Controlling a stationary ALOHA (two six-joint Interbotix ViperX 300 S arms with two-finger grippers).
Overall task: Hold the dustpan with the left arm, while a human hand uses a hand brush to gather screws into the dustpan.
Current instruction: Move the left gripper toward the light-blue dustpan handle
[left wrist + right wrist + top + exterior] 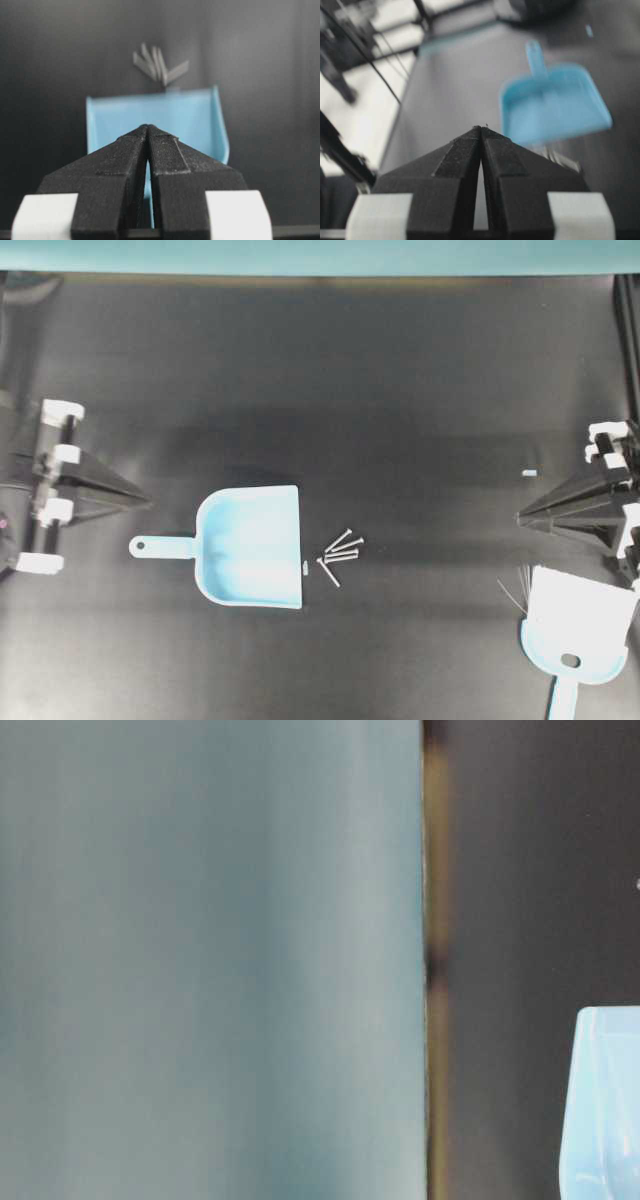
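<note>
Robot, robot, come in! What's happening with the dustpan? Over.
Left gripper shut, empty, short of the handle. Right gripper shut, idle. Dustpan flat on the table, screws just off its lip. Hand brush lying unused; nothing blocking.

The dustpan (250,545) is smooth light blue plastic with a soft sheen; the screws (340,552) are bright silver metal. The brush (580,625) has a matching plastic back and fine white bristles; the table (320,380) is matt black; the left gripper (148,129) is black with a fine ribbed grain.

Robot lab bench, black tabletop (330,370), teal backdrop (320,255), two fixed arms
</note>
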